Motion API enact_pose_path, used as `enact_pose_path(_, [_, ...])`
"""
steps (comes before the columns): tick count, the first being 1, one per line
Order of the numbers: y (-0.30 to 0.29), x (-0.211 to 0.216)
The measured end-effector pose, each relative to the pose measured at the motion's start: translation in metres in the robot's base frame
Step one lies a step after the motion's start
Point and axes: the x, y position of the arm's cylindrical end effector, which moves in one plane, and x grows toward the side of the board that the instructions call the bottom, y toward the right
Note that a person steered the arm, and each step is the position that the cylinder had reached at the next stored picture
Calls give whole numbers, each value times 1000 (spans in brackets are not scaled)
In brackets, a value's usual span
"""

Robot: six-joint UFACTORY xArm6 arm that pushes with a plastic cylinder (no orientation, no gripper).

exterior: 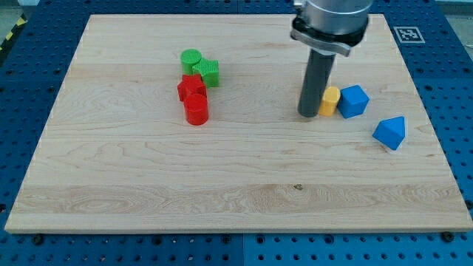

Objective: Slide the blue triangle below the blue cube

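One blue triangle (390, 133) lies tilted, apart from blue cube (353, 101); my tip (308, 114) touches neither.

Board: pale wooden table top (148, 185), resting on a blue perforated base (29, 66).
Left cluster: green cylinder (191, 59) and green ridged block (209, 72) touching; red block (191, 88) and red cylinder (196, 109) just below them.
Right group: yellow block (330, 100) touching blue cube (353, 101); blue triangle (390, 133) apart, toward the view's lower right.
Contact point: my tip (308, 114), just left of the yellow block.
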Motion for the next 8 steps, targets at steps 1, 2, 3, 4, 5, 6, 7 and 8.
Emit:
enact_pose_path(1, [-3, 20])
enact_pose_path(2, [15, 69])
enact_pose_path(3, [87, 97])
enact_pose_path(4, [160, 100])
enact_pose_path(5, [155, 90])
enact_pose_path(6, [117, 85])
enact_pose_path(7, [107, 79])
enact_pose_path(8, [108, 80])
